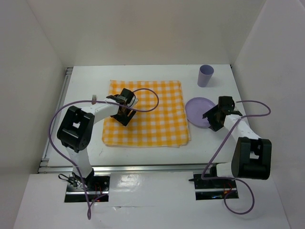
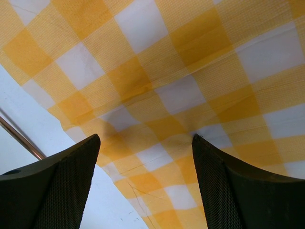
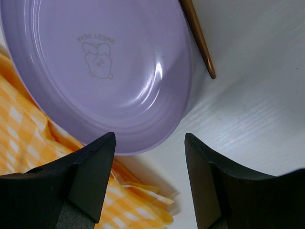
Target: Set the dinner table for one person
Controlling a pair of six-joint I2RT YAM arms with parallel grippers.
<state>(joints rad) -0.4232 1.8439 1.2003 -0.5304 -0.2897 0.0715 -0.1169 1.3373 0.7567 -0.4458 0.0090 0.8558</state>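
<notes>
Two pairs of jaws stand released, empty: left gripper [image 2: 145,138] over the checked cloth [image 2: 181,90], right gripper [image 3: 150,138] beside the purple plate [image 3: 95,71] on the dinner table [image 3: 248,105].

Open lane: bare tabletop [image 1: 143,153] strip between checked cloth [image 1: 152,102] and near rail [image 1: 143,167]. Cloth lies flat. The left gripper [image 2: 145,138] hangs over its left part, jaws apart, cloth showing in the gap.

Right side crowded:
- purple plate [image 3: 105,62] sits at the cloth's right edge
- right gripper [image 3: 150,138] at the plate's rim, jaws apart
- brown utensil handle [image 3: 200,43] just beside the plate
- purple cup [image 1: 205,76] upright behind the plate

White walls [image 1: 38,71] close off left, back and right.
</notes>
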